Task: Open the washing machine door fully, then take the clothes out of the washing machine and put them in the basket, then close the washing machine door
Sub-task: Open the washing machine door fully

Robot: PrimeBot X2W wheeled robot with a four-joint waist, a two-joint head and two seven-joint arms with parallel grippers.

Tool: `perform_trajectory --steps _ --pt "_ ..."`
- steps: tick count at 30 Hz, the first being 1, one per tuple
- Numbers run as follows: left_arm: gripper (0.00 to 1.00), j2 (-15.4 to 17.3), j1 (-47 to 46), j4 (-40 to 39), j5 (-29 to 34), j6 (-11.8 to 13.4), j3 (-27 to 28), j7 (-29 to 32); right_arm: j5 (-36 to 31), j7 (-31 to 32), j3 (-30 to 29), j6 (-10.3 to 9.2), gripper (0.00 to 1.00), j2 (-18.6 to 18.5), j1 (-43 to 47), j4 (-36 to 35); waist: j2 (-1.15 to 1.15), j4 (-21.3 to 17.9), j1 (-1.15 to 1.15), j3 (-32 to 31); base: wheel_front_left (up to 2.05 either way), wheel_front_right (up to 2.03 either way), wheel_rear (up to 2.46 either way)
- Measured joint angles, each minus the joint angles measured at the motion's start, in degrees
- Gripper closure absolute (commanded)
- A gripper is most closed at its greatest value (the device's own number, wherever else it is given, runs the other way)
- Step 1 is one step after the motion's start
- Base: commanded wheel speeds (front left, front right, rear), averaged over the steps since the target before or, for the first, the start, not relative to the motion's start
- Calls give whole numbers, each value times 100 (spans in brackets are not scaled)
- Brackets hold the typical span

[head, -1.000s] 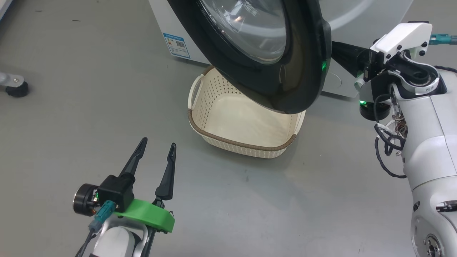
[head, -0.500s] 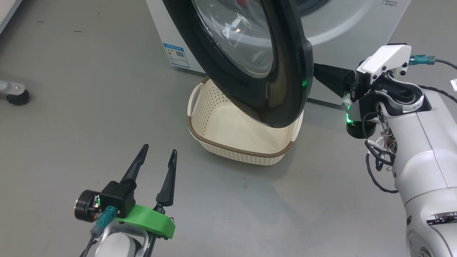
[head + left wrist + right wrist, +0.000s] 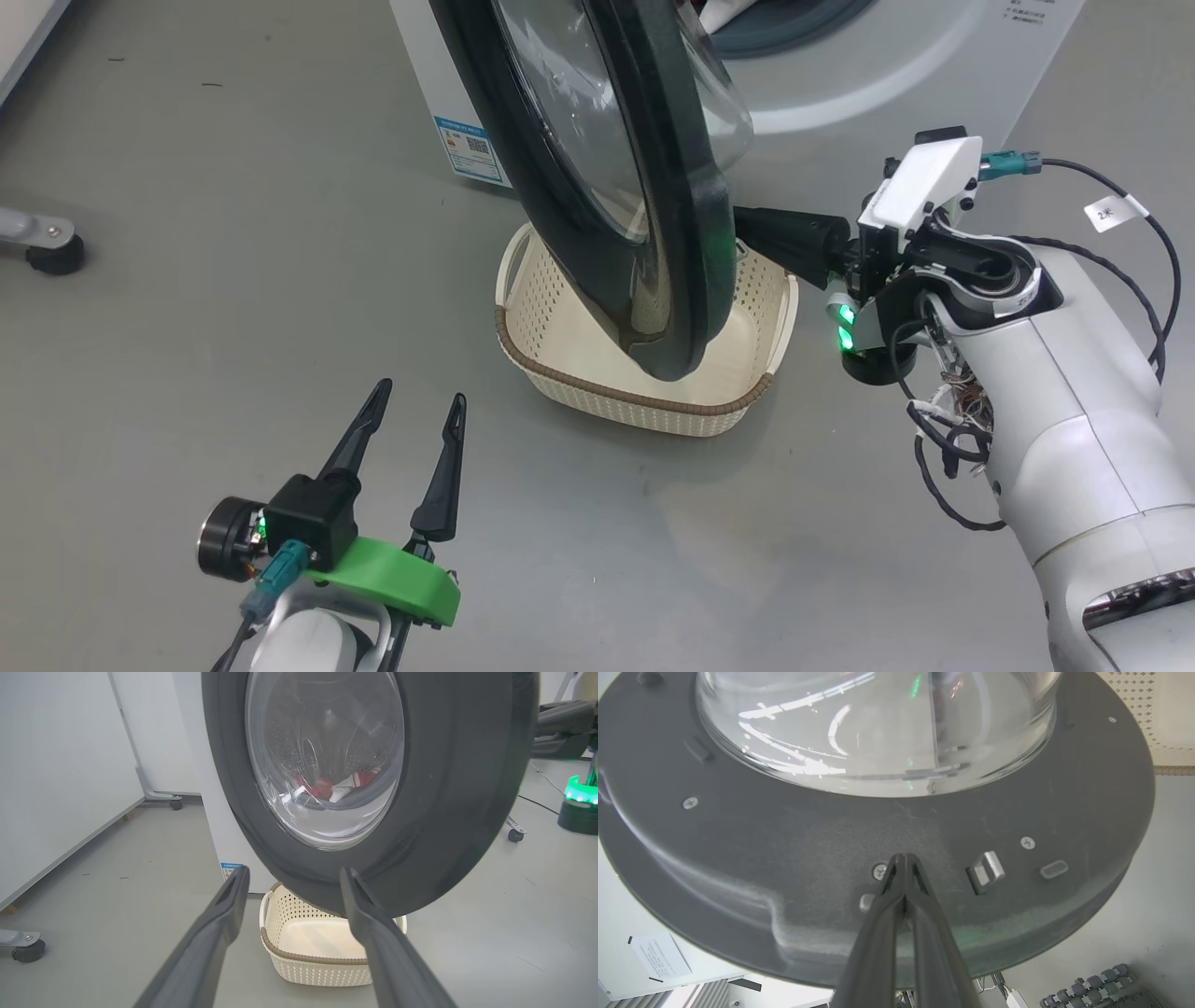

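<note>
The washing machine door (image 3: 667, 187) stands half swung out from the white washing machine (image 3: 887, 84), edge-on above the cream basket (image 3: 644, 383). My right gripper (image 3: 747, 222) is shut with nothing in it. In the right wrist view its tips (image 3: 904, 857) press on the door's dark inner face (image 3: 784, 826), below the glass bowl (image 3: 878, 718). My left gripper (image 3: 417, 397) hangs open over bare floor, left of the basket. In the left wrist view, red and white clothes (image 3: 348, 786) show through the door glass, inside the drum.
A blue label (image 3: 467, 147) marks the machine's left corner. A caster foot (image 3: 54, 252) stands on the grey floor at the far left. A white partition (image 3: 60, 765) runs along the left in the left wrist view. The door latch (image 3: 985, 870) sits just right of my right fingertips.
The door has swung further open, from showing its front face to nearly edge-on, with my shut right gripper following behind it to the left. The left arm has stayed put.
</note>
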Motion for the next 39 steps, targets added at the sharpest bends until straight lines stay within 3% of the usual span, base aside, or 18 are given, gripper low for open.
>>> perform_trajectory --steps 14,22,29,35,39 --pt "0 0 0 -2 -1 0 -34 0 745 -300 1258 -110 100 0 255 -668 0 45 0 -10 0 0 0" --pt "0 0 1 -23 -1 0 -55 0 1110 -622 1839 -250 100 -3 357 -1040 0 77 0 10 0 0 0" --pt "0 0 1 -27 -7 0 -64 0 1254 -942 2190 -258 100 8 357 -1223 0 87 0 23 0 0 0" --pt "0 1 5 -23 -8 33 68 0 1104 -1290 2320 -164 100 18 357 -1148 0 22 0 -68 0 0 0" --pt "0 1 29 -24 1 42 201 0 520 -1650 2406 12 100 26 354 -1012 0 -83 0 -157 0 0 0"
